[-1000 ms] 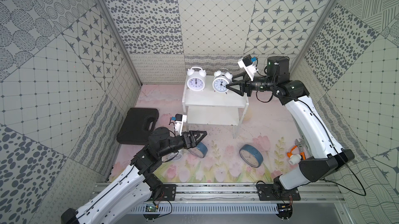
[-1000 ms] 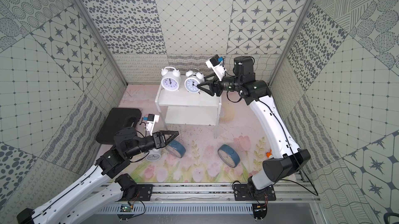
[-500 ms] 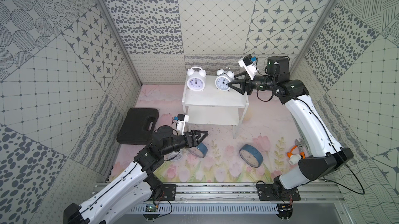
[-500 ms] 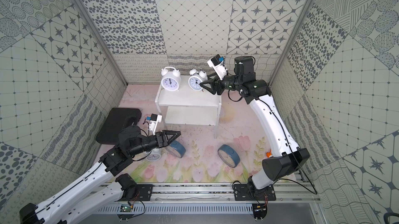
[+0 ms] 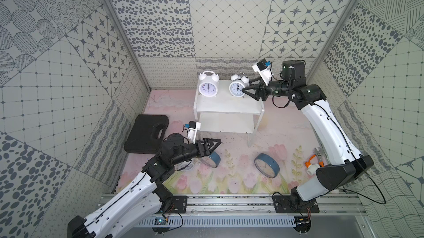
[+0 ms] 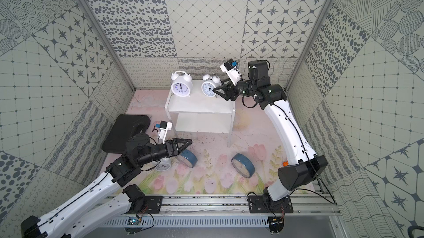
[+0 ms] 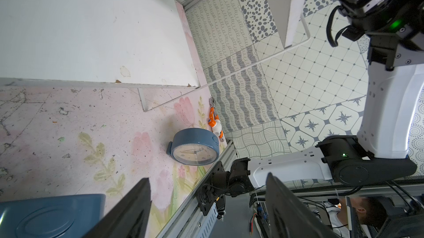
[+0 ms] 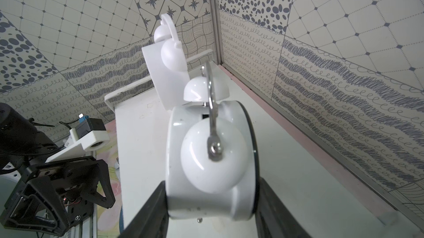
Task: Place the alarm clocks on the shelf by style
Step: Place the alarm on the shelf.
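Easing the twin-bell clock (image 5: 237,87) rearward on the shelf (image 5: 227,107), your right fingers (image 8: 146,214) hold it, nearly placed; left fingers (image 7: 133,211) gape empty.

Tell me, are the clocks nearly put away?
Not quite. Done: the first white clock stands on top of the shelf. In hand: the right gripper holds the second white clock there. To go: the third white clock and two blue clocks sit on the mat, the open left gripper over one.
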You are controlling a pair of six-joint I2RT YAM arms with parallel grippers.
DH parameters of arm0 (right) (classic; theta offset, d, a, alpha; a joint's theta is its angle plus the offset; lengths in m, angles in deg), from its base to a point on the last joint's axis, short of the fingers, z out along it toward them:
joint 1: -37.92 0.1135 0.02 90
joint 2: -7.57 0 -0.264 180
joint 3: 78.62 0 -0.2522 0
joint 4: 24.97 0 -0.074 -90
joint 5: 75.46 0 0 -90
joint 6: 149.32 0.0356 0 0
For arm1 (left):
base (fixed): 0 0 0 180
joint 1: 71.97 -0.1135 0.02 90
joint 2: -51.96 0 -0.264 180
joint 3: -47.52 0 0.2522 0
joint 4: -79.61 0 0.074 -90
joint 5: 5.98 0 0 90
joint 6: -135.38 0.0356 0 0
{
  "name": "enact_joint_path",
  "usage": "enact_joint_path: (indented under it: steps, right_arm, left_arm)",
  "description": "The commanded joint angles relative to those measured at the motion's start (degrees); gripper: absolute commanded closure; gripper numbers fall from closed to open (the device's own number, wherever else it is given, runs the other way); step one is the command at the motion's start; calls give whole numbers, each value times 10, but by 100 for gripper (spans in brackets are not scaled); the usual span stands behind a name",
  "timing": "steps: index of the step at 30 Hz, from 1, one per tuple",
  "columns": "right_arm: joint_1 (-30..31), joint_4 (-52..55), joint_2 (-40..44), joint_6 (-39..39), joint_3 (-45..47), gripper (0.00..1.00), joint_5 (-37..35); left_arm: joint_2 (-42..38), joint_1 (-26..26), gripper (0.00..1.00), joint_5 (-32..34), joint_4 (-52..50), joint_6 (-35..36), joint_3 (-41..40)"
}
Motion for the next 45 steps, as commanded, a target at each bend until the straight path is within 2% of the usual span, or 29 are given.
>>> enact_joint_path:
  steps: [1,4,35,41,45]
  right_arm:
    - [0,-28,-1,-12,-6,49,2]
    - [0,-27,-2,-9,-5,46,-1]
    - [7,-2,8,-32,15,30,-41]
    - [9,-7,19,-39,29,20,-67]
    - [8,-8,26,-41,35,18,-83]
  left_arm:
    - [-1,-1,19,-4,30,20,-3]
    - [-2,0,19,-4,36,16,-6]
    - [11,-1,19,-5,54,12,-9]
    - [16,-1,19,-9,54,12,-4]
    - [16,-1,19,-10,54,14,-4]
